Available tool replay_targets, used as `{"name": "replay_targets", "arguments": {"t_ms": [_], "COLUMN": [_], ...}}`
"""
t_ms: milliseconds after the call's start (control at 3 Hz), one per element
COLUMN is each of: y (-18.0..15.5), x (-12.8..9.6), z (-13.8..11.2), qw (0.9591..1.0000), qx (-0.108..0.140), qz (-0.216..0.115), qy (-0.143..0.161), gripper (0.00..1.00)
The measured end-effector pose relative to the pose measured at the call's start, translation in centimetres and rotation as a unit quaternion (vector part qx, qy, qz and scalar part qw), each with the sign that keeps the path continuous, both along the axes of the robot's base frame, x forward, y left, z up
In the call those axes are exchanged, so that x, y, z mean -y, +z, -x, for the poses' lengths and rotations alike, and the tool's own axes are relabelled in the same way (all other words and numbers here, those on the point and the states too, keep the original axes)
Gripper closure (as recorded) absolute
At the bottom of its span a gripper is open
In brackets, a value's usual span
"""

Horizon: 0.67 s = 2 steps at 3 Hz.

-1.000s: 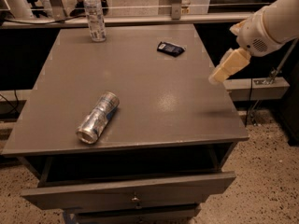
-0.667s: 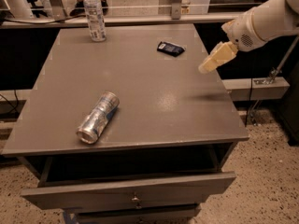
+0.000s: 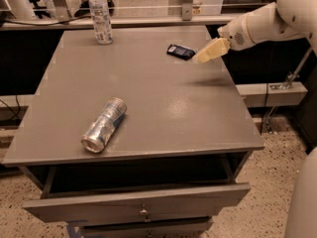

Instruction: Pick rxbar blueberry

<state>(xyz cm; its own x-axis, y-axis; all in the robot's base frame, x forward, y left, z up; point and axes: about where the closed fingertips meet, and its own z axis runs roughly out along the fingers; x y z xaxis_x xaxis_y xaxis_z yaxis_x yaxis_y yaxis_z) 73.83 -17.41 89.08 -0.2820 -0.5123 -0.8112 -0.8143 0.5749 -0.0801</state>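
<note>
The rxbar blueberry (image 3: 181, 51) is a small flat dark navy packet lying on the grey table (image 3: 163, 98) near its far right corner. My gripper (image 3: 204, 55) comes in from the right on a white arm and hangs just above the table, right next to the packet's right end. I see no contact between them.
A crushed silver-blue can (image 3: 104, 125) lies on its side at the front left of the table. A clear plastic bottle (image 3: 100, 15) stands upright at the far left. A drawer (image 3: 138, 205) under the tabletop is pulled open. People's legs show beyond the far rail.
My gripper has moved left and away from me, from beyond the table's right edge to just beside the packet. The can, bottle and packet have not moved.
</note>
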Motion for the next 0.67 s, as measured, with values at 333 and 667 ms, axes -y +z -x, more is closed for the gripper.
{"name": "replay_targets", "arguments": {"t_ms": [333, 667], "y": [-1.1, -2.3], "x": [-1.7, -3.5], "z": [-2.7, -4.4], "qw": [0.9997, 0.9994], "qx": [-0.010, -0.013], "qz": [-0.024, -0.030], "qy": [0.003, 0.016], "gripper": [0.00, 0.00]}}
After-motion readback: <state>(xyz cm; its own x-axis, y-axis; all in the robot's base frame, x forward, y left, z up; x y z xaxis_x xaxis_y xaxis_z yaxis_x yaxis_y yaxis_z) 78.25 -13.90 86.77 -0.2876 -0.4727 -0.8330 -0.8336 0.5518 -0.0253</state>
